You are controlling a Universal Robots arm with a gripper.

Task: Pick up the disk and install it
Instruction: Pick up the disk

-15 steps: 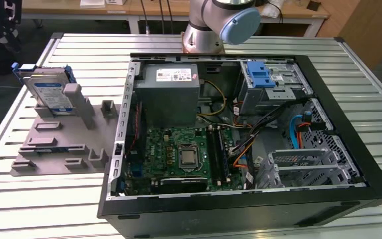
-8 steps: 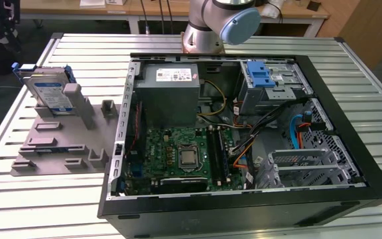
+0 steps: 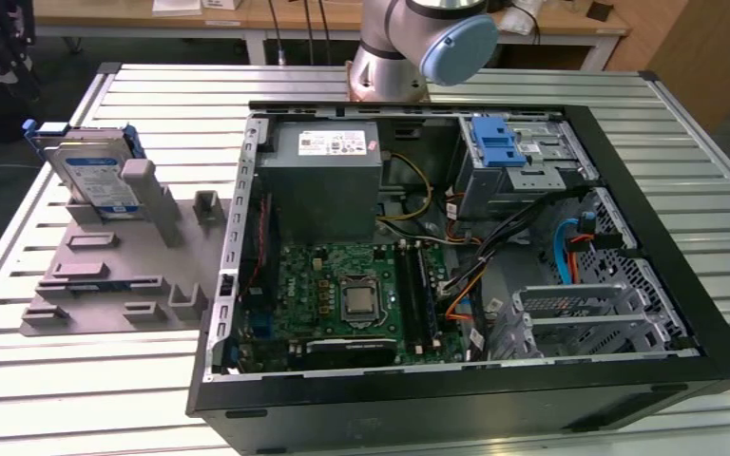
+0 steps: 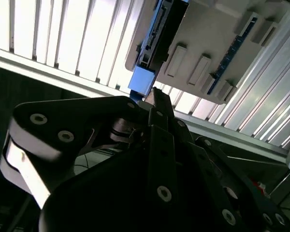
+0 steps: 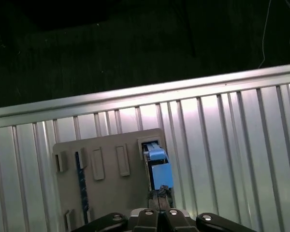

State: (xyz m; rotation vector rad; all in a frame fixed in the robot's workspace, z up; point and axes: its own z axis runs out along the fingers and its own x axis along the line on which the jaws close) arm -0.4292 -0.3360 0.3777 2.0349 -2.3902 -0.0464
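The disk [image 3: 92, 176] is a silver drive with a white-and-blue label in a blue bracket. It stands on edge in a slot at the far end of a grey holder plate [image 3: 111, 275], at the exterior view's left. In the first wrist view I look down on the disk [image 5: 157, 166] edge-on, with my gripper [image 5: 160, 194] well above it, fingers together and holding nothing. In the second wrist view the disk [image 4: 152, 38] lies beyond the tip of the gripper [image 4: 157, 96].
An open computer case [image 3: 669, 256] fills the table's middle and right, with a grey power-supply box [image 3: 327, 180], a motherboard [image 3: 353, 294] and a drive bay with a blue latch [image 3: 498, 142]. The arm's base [image 3: 403, 57] stands behind the case. The slatted table's edge [image 5: 135, 99] runs near the holder.
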